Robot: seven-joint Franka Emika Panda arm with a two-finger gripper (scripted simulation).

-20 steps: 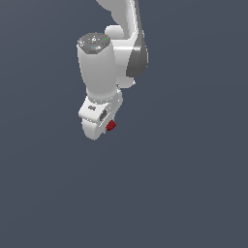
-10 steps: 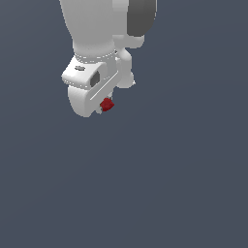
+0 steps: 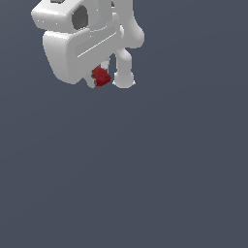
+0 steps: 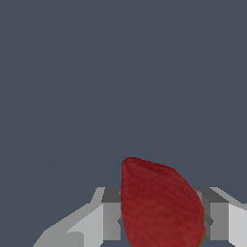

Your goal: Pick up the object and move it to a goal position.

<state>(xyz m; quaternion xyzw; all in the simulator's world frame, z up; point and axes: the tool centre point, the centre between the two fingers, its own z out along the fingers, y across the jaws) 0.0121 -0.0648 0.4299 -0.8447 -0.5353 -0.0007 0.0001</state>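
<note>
1. The gripper point(image 3: 107, 80) now sits high in the exterior view's upper left. A second ago it hung near the middle of that view, so the arm has moved up and toward the exterior view's left, and it fills more of the frame than before.

2. The hand has also turned: its broad white body now faces the camera, with one finger point(image 3: 123, 72) plain to see at the exterior view's left of the load.

3. The strawberry point(image 3: 101, 76) has travelled with it. It sits between the fingers, red body showing, a bit of green at its edge.

4. The wrist view confirms the hold: the strawberry point(image 4: 161, 205) fills the gap between the two grey pads point(image 4: 112, 214), which press against its sides. The jaws are narrow, closed on the fruit.

5. Nothing but plain dark ground shows around it; no goal marker is visible in either view.

6. My judgement: the pick is done and the carry is under way. How far the goal lies cannot be told.
</note>
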